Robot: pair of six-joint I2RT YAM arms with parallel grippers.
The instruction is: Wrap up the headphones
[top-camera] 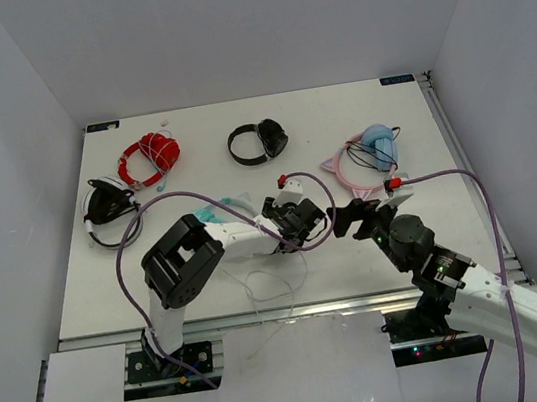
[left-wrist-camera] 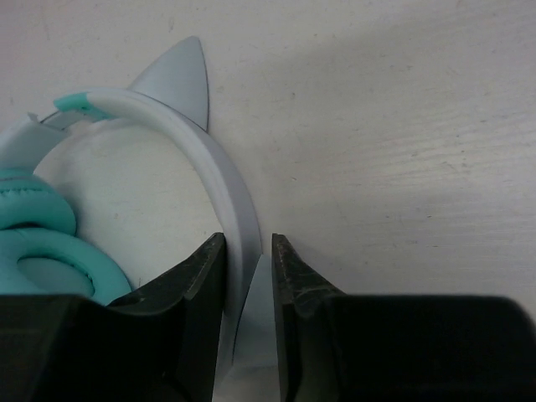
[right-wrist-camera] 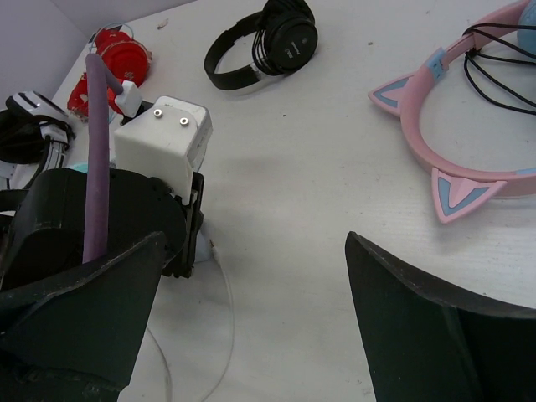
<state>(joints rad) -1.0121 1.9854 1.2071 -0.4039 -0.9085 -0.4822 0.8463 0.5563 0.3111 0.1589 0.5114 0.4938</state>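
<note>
White walls box in the worktop on three sides, so your room ends at its edges. The headphones lie left of centre in the top view, partly hidden under the left arm. Their teal cups sit at the lower left of the left wrist view, and the headband arcs across it. Your left claw is closed on that headband, one finger on each side of it, beside a grey cat ear. Your right claw stands just to the right of the left one. It is wide open with nothing between its fingers.

The cable loops loosely on the worktop below the left claw, close to the bottom edge. A pink set lies near the right claw, toward the upper right. A black set sits at upper centre, a red set at upper left, and a black-and-white set hugs the left edge. Bare worktop shows along the top edge, down the right side and at lower left.
</note>
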